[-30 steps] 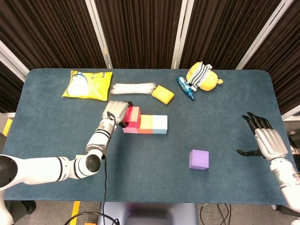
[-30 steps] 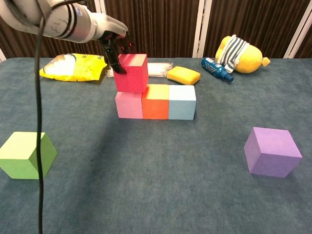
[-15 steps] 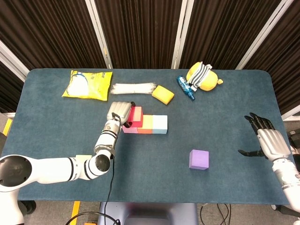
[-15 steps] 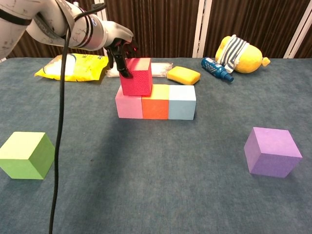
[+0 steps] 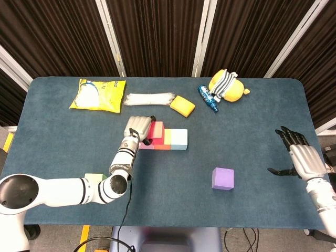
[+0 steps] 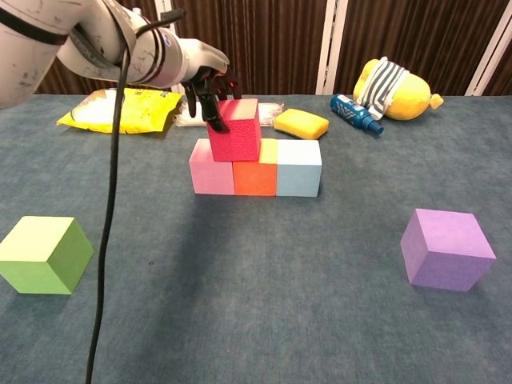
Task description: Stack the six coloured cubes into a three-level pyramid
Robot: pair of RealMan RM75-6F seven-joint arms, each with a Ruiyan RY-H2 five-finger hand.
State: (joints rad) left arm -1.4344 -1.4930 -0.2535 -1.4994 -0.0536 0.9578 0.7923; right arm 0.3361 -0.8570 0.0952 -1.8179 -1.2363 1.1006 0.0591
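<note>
A row of three cubes sits mid-table: pink (image 6: 211, 177), orange (image 6: 256, 178) and light blue (image 6: 298, 167). My left hand (image 6: 210, 78) grips a red cube (image 6: 237, 131) from the left, holding it over the seam between the pink and orange cubes; whether it rests on them I cannot tell. In the head view the left hand (image 5: 138, 128) covers the pink cube beside the red cube (image 5: 156, 133). A green cube (image 6: 44, 254) lies at the near left and a purple cube (image 6: 445, 249) at the near right. My right hand (image 5: 301, 157) hovers open at the table's right edge.
Along the far side lie a yellow bag (image 5: 97, 94), a white bundle (image 5: 150, 98), a yellow sponge (image 5: 182, 105), a blue bottle (image 5: 206, 96) and a yellow plush toy (image 5: 227, 86). The left arm's black cable (image 6: 108, 240) hangs down past the green cube.
The left hand has carried the red cube rightward, from over the pink cube to over the pink-orange seam. The right hand barely moved.
</note>
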